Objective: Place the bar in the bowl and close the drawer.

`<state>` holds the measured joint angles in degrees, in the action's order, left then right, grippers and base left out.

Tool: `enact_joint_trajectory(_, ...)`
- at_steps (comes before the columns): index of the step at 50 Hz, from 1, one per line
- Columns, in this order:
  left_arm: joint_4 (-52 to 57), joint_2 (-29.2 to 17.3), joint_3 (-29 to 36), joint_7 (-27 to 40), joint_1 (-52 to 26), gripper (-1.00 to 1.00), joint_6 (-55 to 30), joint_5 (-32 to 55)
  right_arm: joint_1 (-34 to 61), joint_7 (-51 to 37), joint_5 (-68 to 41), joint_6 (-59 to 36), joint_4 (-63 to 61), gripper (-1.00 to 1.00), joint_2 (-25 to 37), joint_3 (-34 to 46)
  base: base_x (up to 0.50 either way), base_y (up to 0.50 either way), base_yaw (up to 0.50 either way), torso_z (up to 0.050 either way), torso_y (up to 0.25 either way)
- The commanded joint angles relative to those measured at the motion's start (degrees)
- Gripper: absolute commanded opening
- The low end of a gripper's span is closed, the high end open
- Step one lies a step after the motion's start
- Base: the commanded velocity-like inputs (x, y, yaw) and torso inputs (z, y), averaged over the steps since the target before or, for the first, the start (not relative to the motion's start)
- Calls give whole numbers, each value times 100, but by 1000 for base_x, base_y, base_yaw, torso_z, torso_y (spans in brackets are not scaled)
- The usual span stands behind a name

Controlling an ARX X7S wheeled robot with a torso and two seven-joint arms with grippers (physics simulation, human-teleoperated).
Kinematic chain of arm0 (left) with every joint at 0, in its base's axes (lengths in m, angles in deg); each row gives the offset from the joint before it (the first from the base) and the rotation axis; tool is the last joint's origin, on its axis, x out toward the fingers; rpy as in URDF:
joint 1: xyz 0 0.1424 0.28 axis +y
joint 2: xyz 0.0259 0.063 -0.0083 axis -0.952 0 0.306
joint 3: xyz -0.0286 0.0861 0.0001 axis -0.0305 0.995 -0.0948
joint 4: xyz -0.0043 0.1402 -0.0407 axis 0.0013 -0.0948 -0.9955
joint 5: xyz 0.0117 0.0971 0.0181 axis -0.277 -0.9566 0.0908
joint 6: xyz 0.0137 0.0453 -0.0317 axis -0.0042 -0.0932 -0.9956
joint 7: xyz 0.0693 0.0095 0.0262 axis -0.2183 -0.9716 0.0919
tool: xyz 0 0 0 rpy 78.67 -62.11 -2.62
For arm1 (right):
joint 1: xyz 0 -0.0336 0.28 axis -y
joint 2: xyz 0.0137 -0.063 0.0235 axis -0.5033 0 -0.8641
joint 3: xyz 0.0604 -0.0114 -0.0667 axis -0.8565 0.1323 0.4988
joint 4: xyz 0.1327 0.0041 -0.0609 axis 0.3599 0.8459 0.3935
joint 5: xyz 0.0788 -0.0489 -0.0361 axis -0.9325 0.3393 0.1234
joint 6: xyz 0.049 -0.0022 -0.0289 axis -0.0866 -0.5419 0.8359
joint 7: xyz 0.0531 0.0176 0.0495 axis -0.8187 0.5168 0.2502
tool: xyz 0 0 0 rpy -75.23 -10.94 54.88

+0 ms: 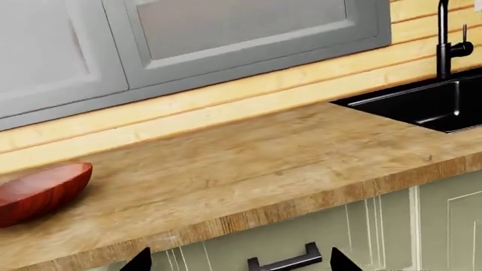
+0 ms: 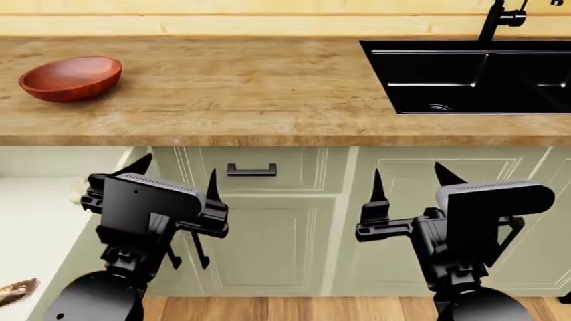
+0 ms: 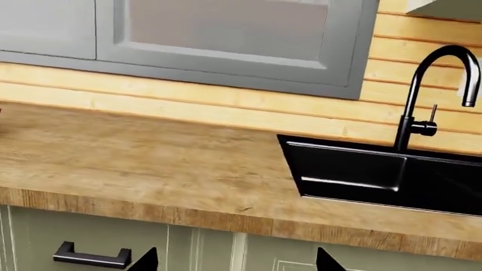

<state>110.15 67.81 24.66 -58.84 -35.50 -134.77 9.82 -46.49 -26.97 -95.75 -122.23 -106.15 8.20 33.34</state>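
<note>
I am holding the left pincer (image 2: 174, 175) and right pincer (image 2: 412, 179) apart and unloaded below the surface (image 2: 241, 93) front edge. The bowl (image 2: 71, 77) is sitting near its left end; the bar (image 2: 16, 289) is lying in the drawer (image 2: 36, 227), at lower left.

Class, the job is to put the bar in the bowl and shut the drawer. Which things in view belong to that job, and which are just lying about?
Job: bar in the open drawer; bowl on the worktop; left end effector and right end effector, both open.
Lying about: sink; tap; black handle; pale lump, partly hidden.
</note>
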Motion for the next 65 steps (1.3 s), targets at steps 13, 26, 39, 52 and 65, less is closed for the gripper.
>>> enact_joint_trajectory(13, 561, -229, -44, -252, -586, 100, -1153, -174, 386, 36, -94, -929, -736, 100, 127, -161, 0, 500, 0, 50, 0)
enact_joint_trajectory(26, 557, -270, -51, -218, -598, 100, -1126, -179, 383, -10, -79, -855, -688, 100, 159, -112, 0, 500, 0, 50, 0)
enact_joint_trajectory(39, 523, -288, -125, -193, -552, 100, -1059, -157, 366, -29, -111, -810, -663, 100, 182, -113, 0, 500, 0, 50, 0)
enact_joint_trajectory(52, 522, -304, -215, -158, -505, 100, -995, -137, 381, -70, -162, -858, -709, 100, 206, -151, 0, 500, 0, 50, 0)
enact_joint_trajectory(65, 747, -222, -600, -154, -843, 100, -1439, 64, 801, -125, -447, -1501, -997, 100, 202, -385, 0, 269, 0, 25, 0)
